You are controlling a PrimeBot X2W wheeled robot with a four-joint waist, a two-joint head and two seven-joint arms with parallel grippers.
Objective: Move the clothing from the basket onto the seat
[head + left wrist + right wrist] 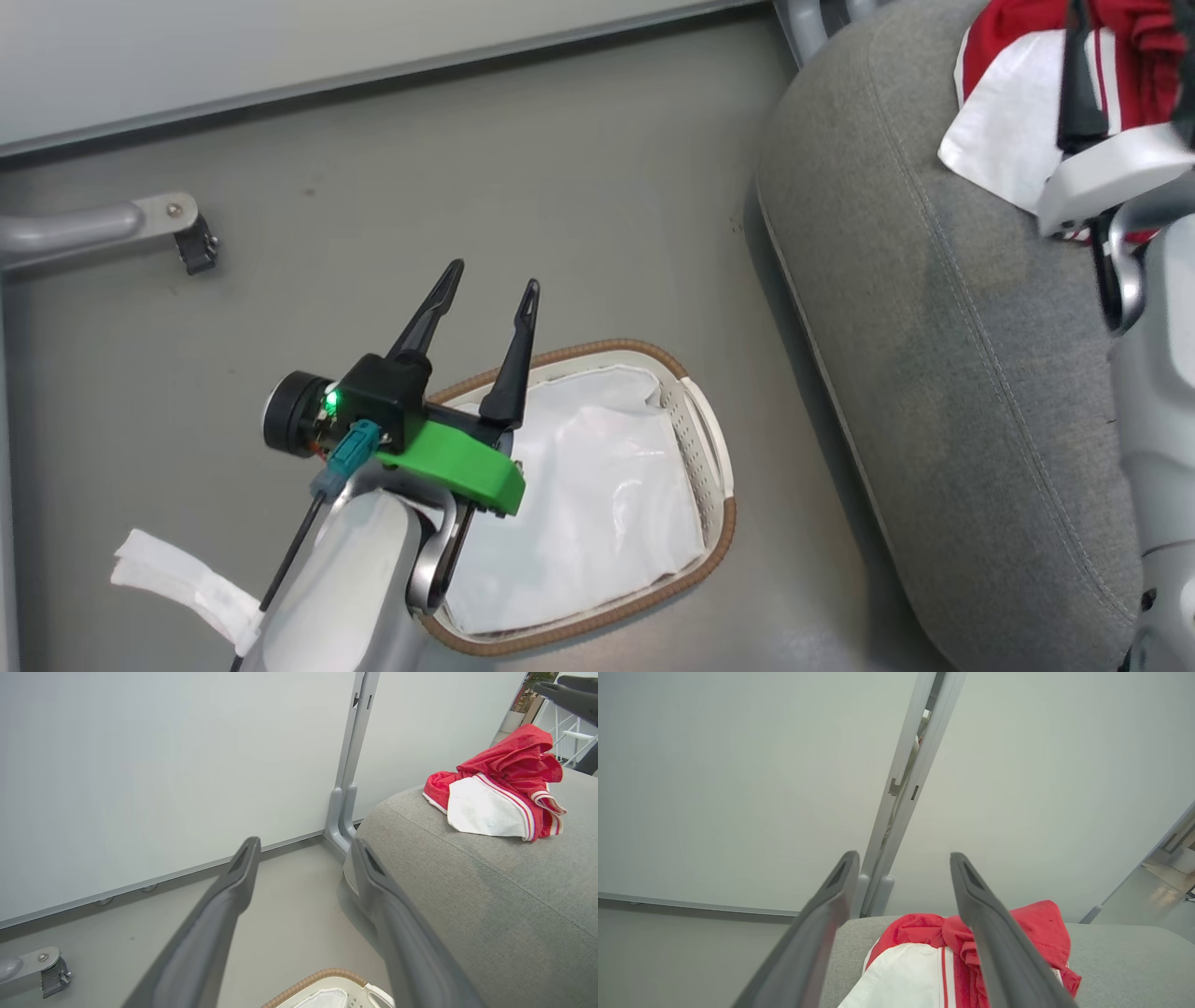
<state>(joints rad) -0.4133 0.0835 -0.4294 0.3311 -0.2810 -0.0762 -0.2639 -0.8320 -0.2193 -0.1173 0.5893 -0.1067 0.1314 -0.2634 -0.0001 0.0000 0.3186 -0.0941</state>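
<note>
Crumpled red and white sports clothing with striped trim [486,807] sits in one heap on top of the large grey woven-fabric seat cushion [934,327], near its far rounded end and close to the edge, though it looks unlikely to slide off. No lettering or number can be read at this angle.

Right tool [903,856]: the two long dark fingers are spread wide and point out over the heap. Bare wall shows between the tips and no cloth is pinched. One finger overlaps the red fabric in the right wrist view; I can't tell whether it touches. It reads as a drop-off pose above the pile.

The oval white perforated plastic basket with brown woven rim [695,425] stands on the grey floor just beside the seat's front edge. That keeps the carry from basket to cushion short. Inside it there's just the plain white lining [588,504], rumpled, with no red garment on it. Judgement: the basket is emptied and the task is at or near its end.

Left tool [494,275]: fingers fully apart, holding nothing. It passes over the basket's near-left rim with its tips aimed toward the floor and wall beyond. It's still moving, though there's nothing left to take.
</note>
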